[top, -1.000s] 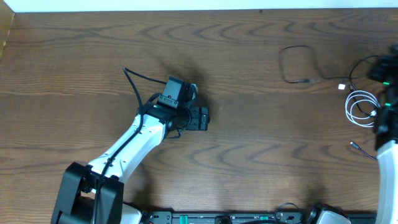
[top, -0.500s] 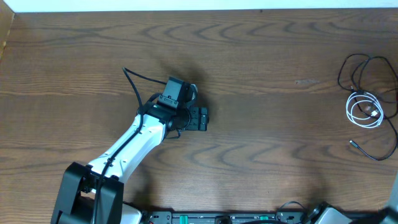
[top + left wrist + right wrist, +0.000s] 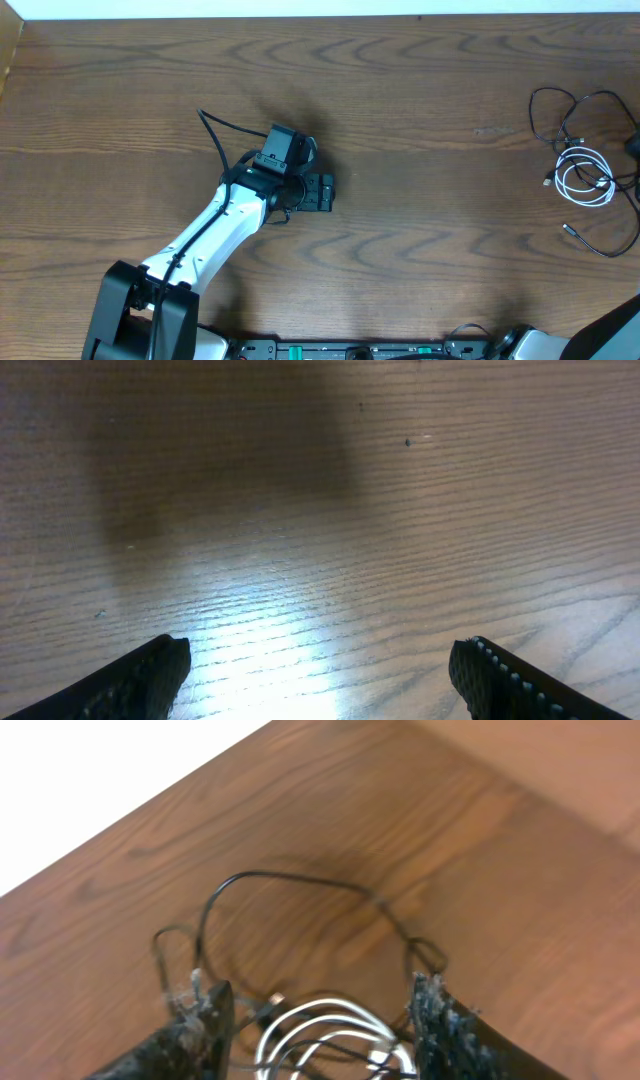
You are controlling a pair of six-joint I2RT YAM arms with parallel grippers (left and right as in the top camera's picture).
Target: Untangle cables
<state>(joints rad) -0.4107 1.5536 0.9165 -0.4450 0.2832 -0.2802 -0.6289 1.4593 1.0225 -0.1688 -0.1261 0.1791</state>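
**Cables bunched at the desk's right edge; wide bare wood across the middle**

The cables lie at the far right of the desk (image 3: 450, 250), close to its right border. The white cable (image 3: 585, 178) is wound in a small flat coil. The black cable (image 3: 570, 231) loops loosely above the coil and trails down past it to a plug end nearer the front. The two overlap around the coil, and little desk is left between them and the right edge of the overhead view.

From there leftward the wood is bare as far as the left hand (image 3: 322, 190), which sits low over the desk left of centre, well apart from the cables. The left arm (image 3: 220, 225) runs back from it to the front-left corner. The far edge of the desk meets a white strip along the top. Only a piece of the right arm (image 3: 620, 330) shows, at the lower right corner.

The left wrist view adds that the left hand (image 3: 320, 678) is spread wide and released, with only wood grain and glare between its tips.

The right wrist view shows what the overhead cuts off. The right hand (image 3: 320, 1005) hangs over the bundle with its fingers (image 3: 195, 1025) parted. The white cable (image 3: 330, 1035) shows between them, and the black cable (image 3: 280, 873) arcs beyond. The view is blurred, but nothing looks pinched.
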